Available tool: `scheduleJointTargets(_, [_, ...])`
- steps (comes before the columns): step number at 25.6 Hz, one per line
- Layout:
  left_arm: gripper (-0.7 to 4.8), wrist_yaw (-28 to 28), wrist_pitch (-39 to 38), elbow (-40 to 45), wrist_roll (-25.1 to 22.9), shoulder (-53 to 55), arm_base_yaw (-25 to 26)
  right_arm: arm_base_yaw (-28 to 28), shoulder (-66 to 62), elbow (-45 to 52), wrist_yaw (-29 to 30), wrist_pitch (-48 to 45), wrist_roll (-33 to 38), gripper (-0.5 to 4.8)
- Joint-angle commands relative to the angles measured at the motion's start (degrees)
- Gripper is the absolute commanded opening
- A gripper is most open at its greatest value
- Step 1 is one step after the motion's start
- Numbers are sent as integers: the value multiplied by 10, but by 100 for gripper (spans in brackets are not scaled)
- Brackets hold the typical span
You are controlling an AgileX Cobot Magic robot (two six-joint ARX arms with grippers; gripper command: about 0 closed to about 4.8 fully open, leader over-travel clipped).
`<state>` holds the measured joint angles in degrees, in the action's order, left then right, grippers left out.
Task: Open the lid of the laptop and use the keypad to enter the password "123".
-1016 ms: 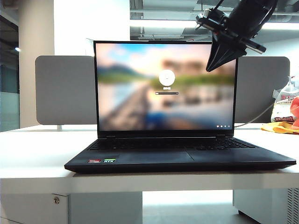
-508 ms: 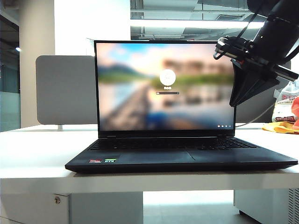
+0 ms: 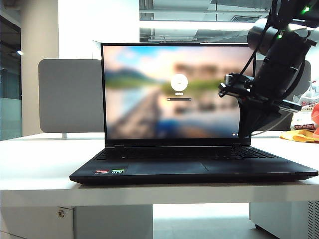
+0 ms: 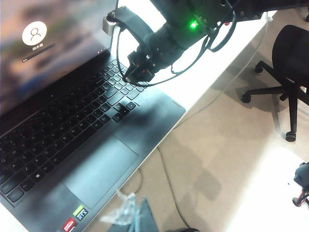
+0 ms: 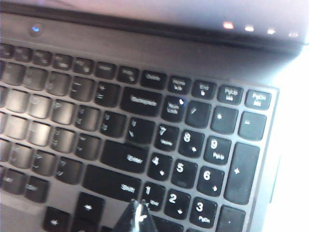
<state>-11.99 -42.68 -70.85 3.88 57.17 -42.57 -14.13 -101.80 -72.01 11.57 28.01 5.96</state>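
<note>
**Robot body: black arm, green lights**

Right arm (image 3: 279,64): matte black throughout, rounded grey-silver joint housing near the top in the exterior view. Small green indicator lights glow on the upper segments. Thin black cables (image 4: 203,53) loop loosely alongside the links. A boxy black camera module sticks out sideways from the wrist. Right claw (image 5: 136,218): black fingers tapering to a narrow wedge, pressed together, a small pale fleck at the tip. In the left wrist view the same arm shows a ribbed, segmented black casing. Left claw: closed fingertips in view at the bottom of the left wrist view.
</note>
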Motion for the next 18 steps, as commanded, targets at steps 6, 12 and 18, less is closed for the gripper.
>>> scheduleJointTargets(6, [-4,-3,3,-3,-5,1,-1,0,-35,-3,0,-15,0,-8])
scheduleJointTargets(12, [-4,-3,3,-3,-5,1,-1,0,-47,-3,0,-24,0,-8])
scheduleJointTargets(18, [-4,-2,3,-3,-5,1,-1,0,-28,-3,-13,-19,-5,-8])
